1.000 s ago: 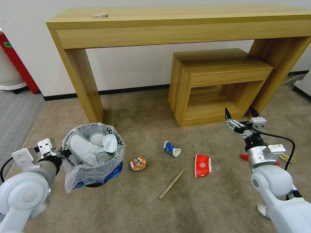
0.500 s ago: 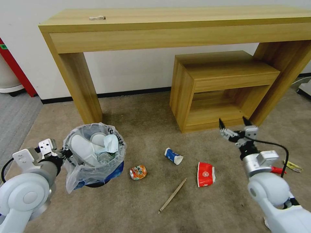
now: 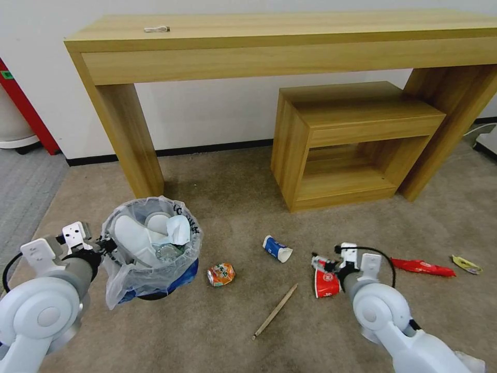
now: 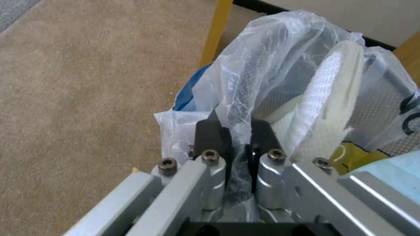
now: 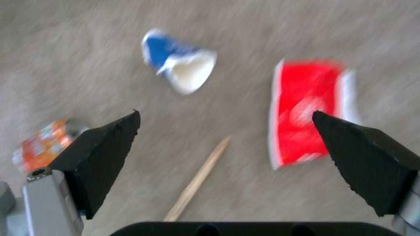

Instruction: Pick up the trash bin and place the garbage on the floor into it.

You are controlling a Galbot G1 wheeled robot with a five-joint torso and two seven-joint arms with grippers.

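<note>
Lower left of the head view, the left gripper (image 3: 106, 244) has its jaws pinching the rim of the small round dark trash bin lined with a crinkled clear plastic bag (image 3: 151, 248), which sits on the tan carpet holding white slippers (image 3: 132, 237) and a crushed clear bottle (image 3: 166, 252). Lower right of centre, the right gripper (image 3: 322, 262) hangs low with jaws spread wide, right over the flattened red paper cup (image 3: 325, 282).

To do this pick well, I judge the jaws should straddle the cup's narrow width and close on its folded edge, since a flat cup on carpet gives little to bite.

Farther out lie the thin wooden stick (image 3: 274, 311), the crushed orange can (image 3: 221, 274), the blue-and-white paper cup (image 3: 276, 248), a red wrapper (image 3: 423, 267) and a yellow wrapper (image 3: 466, 264).

The left wrist view shows the plastic pinched between the dark fingertips (image 4: 213, 134), hidden from the head camera. The right wrist view shows the spread gap, with the stick (image 5: 197, 180) lying between the fingers.
</note>
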